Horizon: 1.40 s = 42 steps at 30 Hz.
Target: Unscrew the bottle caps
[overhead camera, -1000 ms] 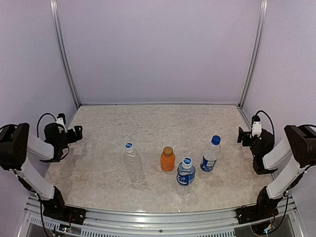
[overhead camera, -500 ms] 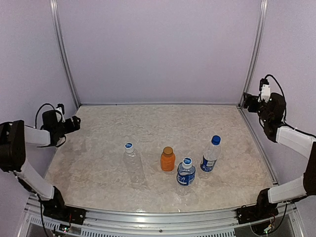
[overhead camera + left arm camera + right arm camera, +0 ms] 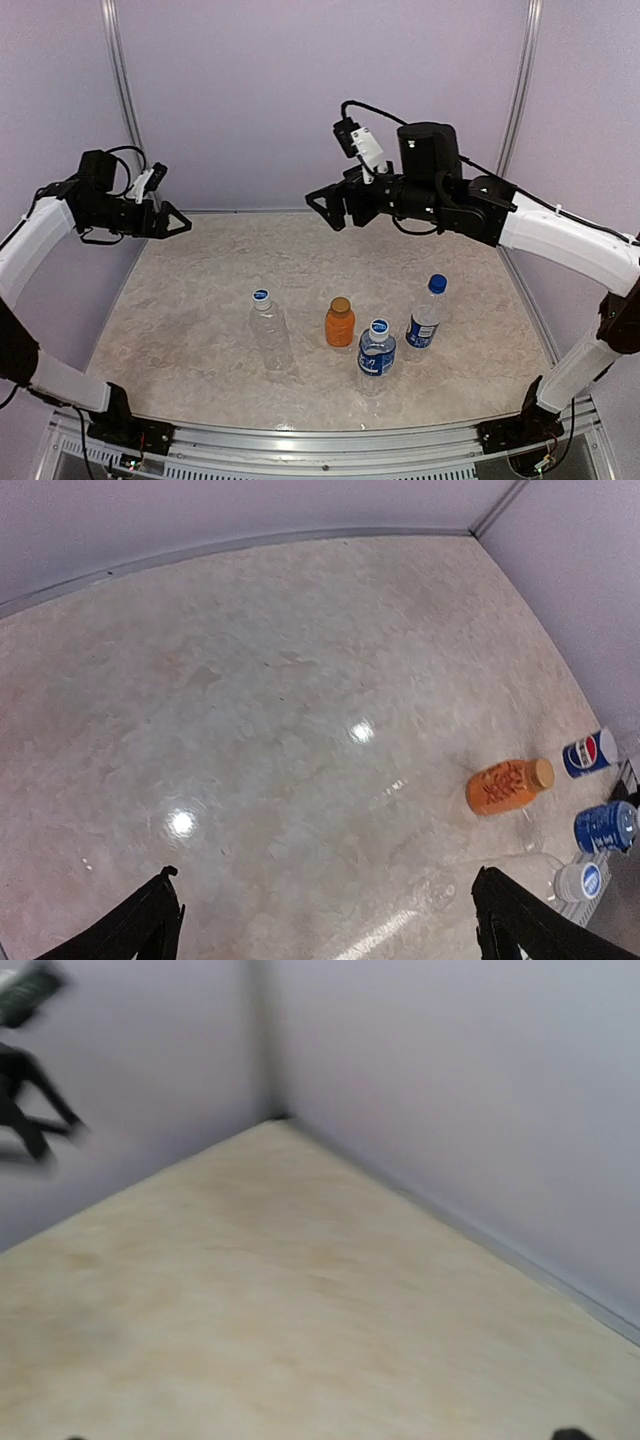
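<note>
Four plastic bottles [image 3: 272, 338] | round caps [image 3: 261, 296] on | glossy marbled table [image 3: 190, 300]

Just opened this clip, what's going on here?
Nothing is being handled at this moment. The left gripper and the right gripper both hang in the air over the far part of the table, open and empty. Four bottles stand upright nearer the front: a clear bottle, an orange bottle and two blue-label bottles. All four caps are on, so no unscrewing has begun.

Orange bottle [image 3: 340, 330], golden-brown cap [image 3: 341, 304]; blue-labelled bottles [image 3: 377, 360]; beige marbled table [image 3: 200, 300]; lilac walls [image 3: 300, 100].
</note>
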Each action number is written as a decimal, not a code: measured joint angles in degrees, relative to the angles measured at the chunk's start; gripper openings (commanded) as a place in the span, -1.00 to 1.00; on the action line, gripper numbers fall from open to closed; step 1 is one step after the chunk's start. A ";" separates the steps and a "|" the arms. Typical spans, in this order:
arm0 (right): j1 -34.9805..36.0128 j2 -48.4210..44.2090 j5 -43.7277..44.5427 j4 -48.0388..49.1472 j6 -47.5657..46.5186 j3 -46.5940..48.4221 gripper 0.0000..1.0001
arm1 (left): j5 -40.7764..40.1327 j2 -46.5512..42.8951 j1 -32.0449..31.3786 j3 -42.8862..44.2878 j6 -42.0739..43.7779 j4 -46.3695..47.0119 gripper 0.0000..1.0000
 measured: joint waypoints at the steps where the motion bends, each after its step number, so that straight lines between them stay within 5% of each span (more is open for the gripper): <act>1: 3.21 3.80 1.66 -1.86 -0.48 4.44 0.99 | -0.22 -1.29 -2.64 -0.94 0.72 -2.03 0.97; 5: 13.70 21.44 8.83 -12.35 -1.75 23.39 0.99 | -0.92 -9.79 -12.74 -4.98 3.28 -9.20 0.98; 10: 18.71 32.39 14.34 -20.98 -2.19 31.61 0.99 | -1.42 -17.57 -13.35 -5.22 3.52 -12.02 0.97; 15: 18.91 33.48 15.67 -24.39 -1.99 31.65 0.91 | -1.64 -17.79 -13.38 -6.29 3.50 -12.79 0.97; 21: 18.67 33.44 13.84 -24.44 -0.42 31.17 0.60 | -1.81 -16.81 -13.38 -7.17 3.52 -13.62 0.98; 36: 18.78 31.87 8.31 -24.06 2.43 27.41 0.75 | -1.79 -15.96 -13.73 -7.26 4.11 -13.62 0.98; 42: 19.28 31.87 7.72 -24.09 2.12 27.34 0.61 | -1.77 -15.19 -14.12 -7.26 4.39 -13.64 0.98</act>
